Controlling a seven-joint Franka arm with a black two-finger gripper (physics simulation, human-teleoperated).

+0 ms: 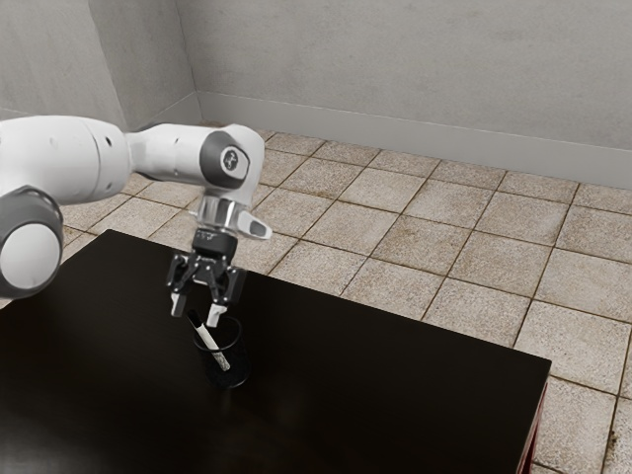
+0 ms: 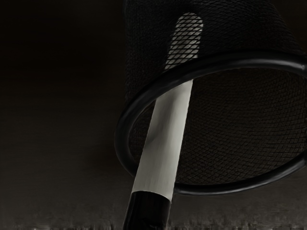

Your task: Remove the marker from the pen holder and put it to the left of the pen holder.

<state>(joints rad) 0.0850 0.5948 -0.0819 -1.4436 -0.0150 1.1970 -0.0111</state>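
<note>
From the exterior view's left, the white arm (image 1: pixel 69 158) reaches over the black table (image 1: pixel 395 385); the gripper (image 1: pixel 197 311) is released, fingers apart near the marker's black end; the marker (image 1: pixel 208 343) leans left inside the mesh pen holder (image 1: pixel 239 362); floor tiles (image 1: pixel 494 257) lie far right.

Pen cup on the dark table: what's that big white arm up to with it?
A robot arm has its gripper just above the mesh pen holder, with the jaws standing apart near the top of the marker. The marker leans in the holder, its black end sticking out past the rim. It looks as if the arm is about to grasp the marker and lift it out.
</note>
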